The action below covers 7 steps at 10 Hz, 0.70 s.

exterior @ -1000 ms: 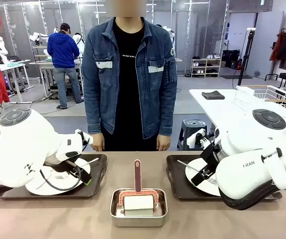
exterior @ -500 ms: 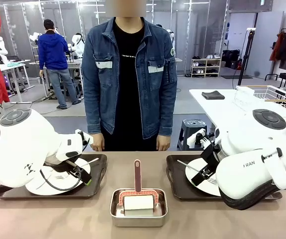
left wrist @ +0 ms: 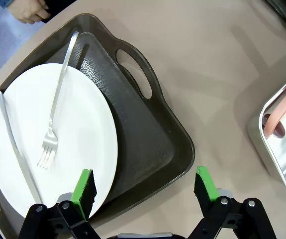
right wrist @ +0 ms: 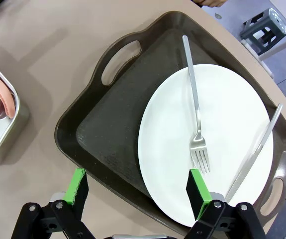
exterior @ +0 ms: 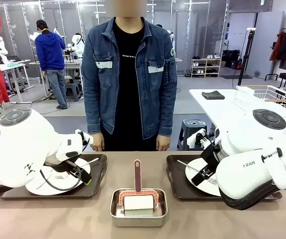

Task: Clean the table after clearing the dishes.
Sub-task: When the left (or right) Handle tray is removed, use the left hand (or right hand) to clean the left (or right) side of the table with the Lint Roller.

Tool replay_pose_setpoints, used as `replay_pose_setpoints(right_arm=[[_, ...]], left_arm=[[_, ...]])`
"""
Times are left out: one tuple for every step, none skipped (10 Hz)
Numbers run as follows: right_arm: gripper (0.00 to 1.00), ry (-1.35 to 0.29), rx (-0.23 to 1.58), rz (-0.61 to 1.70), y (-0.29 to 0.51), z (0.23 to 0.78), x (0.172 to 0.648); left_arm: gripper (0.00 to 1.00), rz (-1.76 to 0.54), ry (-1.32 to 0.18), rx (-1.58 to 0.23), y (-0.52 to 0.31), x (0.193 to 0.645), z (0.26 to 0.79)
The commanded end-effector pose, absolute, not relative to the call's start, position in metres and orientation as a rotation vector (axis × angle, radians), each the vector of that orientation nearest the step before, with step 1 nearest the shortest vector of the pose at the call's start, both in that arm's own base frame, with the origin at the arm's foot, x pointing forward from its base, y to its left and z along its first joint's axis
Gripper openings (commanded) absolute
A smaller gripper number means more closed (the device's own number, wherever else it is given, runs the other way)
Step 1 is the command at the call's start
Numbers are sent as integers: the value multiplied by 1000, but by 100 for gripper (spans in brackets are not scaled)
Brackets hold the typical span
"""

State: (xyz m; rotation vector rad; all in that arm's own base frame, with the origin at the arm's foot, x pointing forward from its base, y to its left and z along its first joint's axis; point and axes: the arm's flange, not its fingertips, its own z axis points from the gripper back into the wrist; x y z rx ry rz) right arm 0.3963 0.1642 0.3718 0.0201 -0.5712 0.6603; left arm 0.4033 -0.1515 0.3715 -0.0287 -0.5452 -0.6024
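Left tool (left wrist: 143, 183), pads spread wide and empty, hangs over the edge of the left tray (left wrist: 143, 139), its white plate (left wrist: 88, 109) bearing fork (left wrist: 58, 99) and knife (left wrist: 16, 144) on the taupe surface (exterior: 202, 224); a steel pan (exterior: 114, 209) holding a pink-handled scrubber (exterior: 137, 174) sits at centre. Right tool (right wrist: 138, 188), equally apart, hovers over the right tray (right wrist: 108, 129) and a second plate (right wrist: 232, 124). Clearing likely comes first: grip each tray squarely by rim or handle and lift level, lest cutlery slide.
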Motion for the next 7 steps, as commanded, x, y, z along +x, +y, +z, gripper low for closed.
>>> replay_pose_setpoints(right_arm=[[100, -571, 20, 660, 164, 372, 396], [100, -542, 67, 687, 159, 386, 406], [100, -540, 90, 689, 148, 411, 422], [100, -512, 172, 690, 147, 425, 437], [100, -501, 253, 667, 138, 440, 455], [100, -459, 383, 665, 130, 449, 470], [100, -406, 547, 665, 121, 456, 481]], left_arm=[[100, -601, -545, -29, -151, 403, 372], [100, -602, -545, -29, -152, 403, 372], [100, -619, -480, -53, -145, 414, 395], [100, -634, -419, -136, -137, 419, 408], [100, -647, -362, -254, -121, 430, 431], [100, -673, -307, -384, -108, 438, 445], [100, -691, -303, -499, -94, 440, 461]])
